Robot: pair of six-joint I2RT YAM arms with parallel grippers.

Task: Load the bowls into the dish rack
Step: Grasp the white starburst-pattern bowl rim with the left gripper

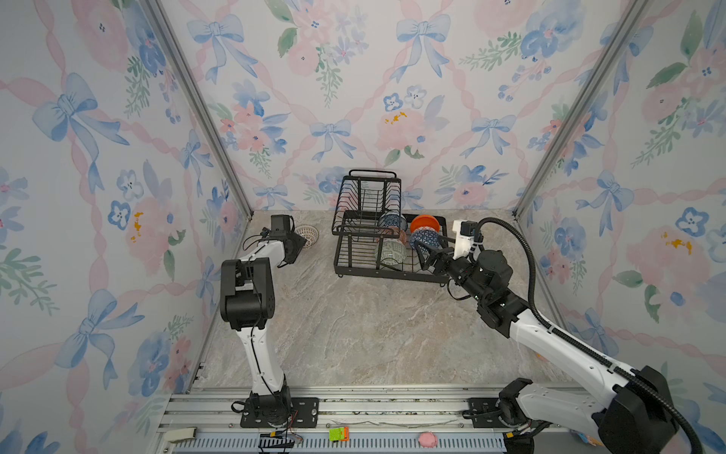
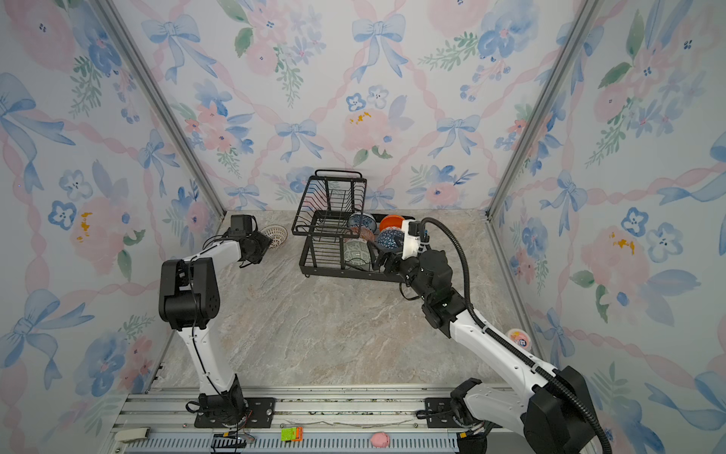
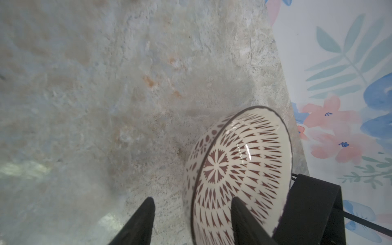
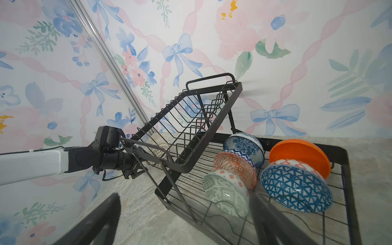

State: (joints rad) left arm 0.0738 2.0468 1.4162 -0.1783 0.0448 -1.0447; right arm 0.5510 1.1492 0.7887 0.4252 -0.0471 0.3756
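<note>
A white lattice bowl (image 1: pixel 308 235) (image 3: pixel 244 161) stands upright on the marble table, near the back left corner. My left gripper (image 1: pixel 300 243) (image 3: pixel 193 200) straddles its rim, one finger inside and one outside. A gap still shows beside the outer wall. The black wire dish rack (image 1: pixel 393 273) (image 4: pixel 212 131) stands at the back. Its lower tray holds the blue-and-white (image 4: pixel 244 146), red-orange (image 4: pixel 235 167), grey-green (image 4: pixel 227 193), dark blue (image 4: pixel 297 186) and plain orange (image 4: pixel 301 152) bowls. My right gripper (image 1: pixel 426 257) (image 4: pixel 184 199) is open over the rack's front edge, holding nothing.
Floral walls close in on the left, the back and the right. The rack's raised upper basket (image 1: pixel 369 196) has nothing in it. A green-orange block (image 1: pixel 338 433) and a pink object (image 1: pixel 428 439) lie on the front rail. A pink-lidded cup (image 2: pixel 519 339) sits by the right wall.
</note>
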